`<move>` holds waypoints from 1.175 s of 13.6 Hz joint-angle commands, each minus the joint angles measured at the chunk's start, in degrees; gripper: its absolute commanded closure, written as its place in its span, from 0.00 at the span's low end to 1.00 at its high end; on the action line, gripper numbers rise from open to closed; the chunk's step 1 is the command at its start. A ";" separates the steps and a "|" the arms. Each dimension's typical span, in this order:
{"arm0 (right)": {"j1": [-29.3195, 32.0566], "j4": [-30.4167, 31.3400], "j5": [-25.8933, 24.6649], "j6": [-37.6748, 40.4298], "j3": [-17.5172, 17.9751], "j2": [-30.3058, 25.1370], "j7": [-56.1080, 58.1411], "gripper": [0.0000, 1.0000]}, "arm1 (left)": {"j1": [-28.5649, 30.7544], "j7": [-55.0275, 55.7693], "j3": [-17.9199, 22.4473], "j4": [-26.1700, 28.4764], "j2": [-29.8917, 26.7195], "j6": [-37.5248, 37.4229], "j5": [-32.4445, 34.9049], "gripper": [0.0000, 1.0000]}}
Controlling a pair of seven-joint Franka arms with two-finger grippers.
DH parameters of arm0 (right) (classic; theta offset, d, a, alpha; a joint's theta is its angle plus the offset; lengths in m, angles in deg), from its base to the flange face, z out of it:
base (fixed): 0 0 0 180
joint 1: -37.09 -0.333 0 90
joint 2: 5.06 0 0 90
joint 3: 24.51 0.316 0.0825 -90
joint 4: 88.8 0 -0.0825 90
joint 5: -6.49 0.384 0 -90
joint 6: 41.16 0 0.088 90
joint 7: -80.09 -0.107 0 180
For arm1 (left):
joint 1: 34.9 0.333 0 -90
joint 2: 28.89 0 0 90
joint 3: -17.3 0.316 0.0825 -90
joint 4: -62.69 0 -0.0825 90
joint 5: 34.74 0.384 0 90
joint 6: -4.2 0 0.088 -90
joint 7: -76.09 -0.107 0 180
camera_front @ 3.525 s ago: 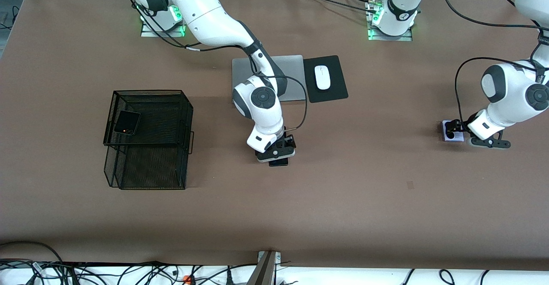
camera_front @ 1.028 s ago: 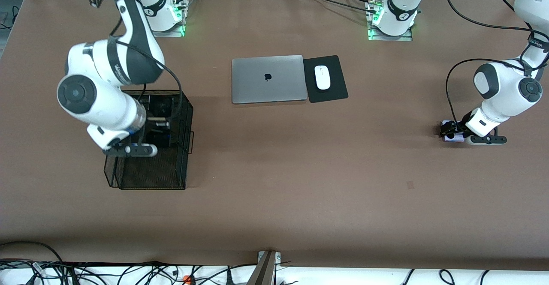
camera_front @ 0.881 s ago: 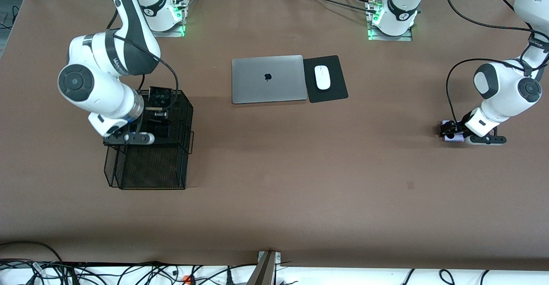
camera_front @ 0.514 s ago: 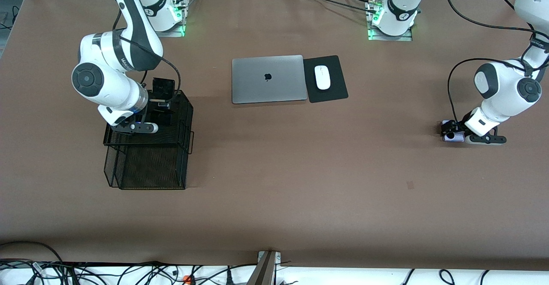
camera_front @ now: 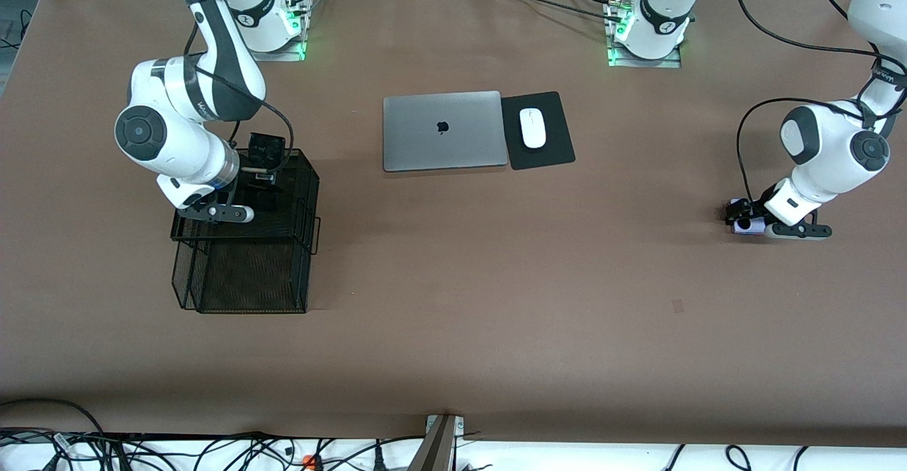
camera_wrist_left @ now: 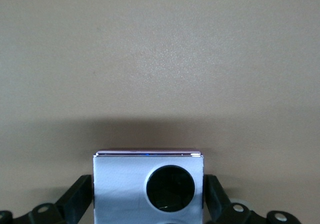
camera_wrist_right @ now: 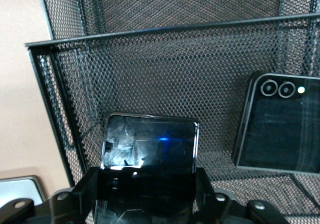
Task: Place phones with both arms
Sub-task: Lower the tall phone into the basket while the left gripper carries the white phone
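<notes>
A: Which step is this?

B: I'd judge it the placing of the second phone. The right gripper (camera_wrist_right: pixel 147 184) is clenched on the slab phone (camera_wrist_right: pixel 149 146) and holds it just over the floor of the upper tray of the mesh basket (camera_front: pixel 301 173), at the right arm's end of the worktop (camera_front: pixel 453 301). In the right wrist view the slab's end is down among the mesh walls.

A: What else is in that tray?

B: The black flip phone (camera_wrist_right: pixel 280 129) lies flat on the mesh beside the slab, apart from it, lenses up.

A: The third phone?

B: The lavender phone (camera_wrist_left: pixel 148 184) lies on the worktop at the left arm's end. The left gripper (camera_wrist_left: pixel 148 206) is down around it, one finger (camera_wrist_left: pixel 77 201) at each side, jaws spread wide. Whether the pads touch its edges I cannot tell; it does not look lifted.

A: What does the next move call for?

B: For the right arm, I'd say: lower the slab flat onto the mesh, clear of the flip phone, then release and rise straight out past the basket's rim. For the left, close on the lavender phone's sides, lift, and carry it over to the basket once the right arm is out of the way.

A: And the laptop (camera_front: pixel 443 131) and mouse (camera_front: pixel 533 127)?

B: Untouched mid-worktop; the carry should pass clear of them.
</notes>
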 commanded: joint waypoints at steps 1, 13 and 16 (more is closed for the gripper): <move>-0.40 0.78 -0.41 -1.47 -0.24 0.06 -0.62 0.94 | 0.32 -0.12 0.02 -0.29 0.78 1.15 1.65 0.00; -0.23 0.08 -0.23 -4.02 -0.51 2.27 -0.62 0.36 | -0.65 3.92 -0.50 -3.36 -0.10 -5.07 1.65 1.00; -0.23 -0.36 -0.23 -3.93 -0.59 2.27 -0.62 0.18 | -2.31 7.07 -1.47 -7.58 -0.45 -11.13 1.56 1.00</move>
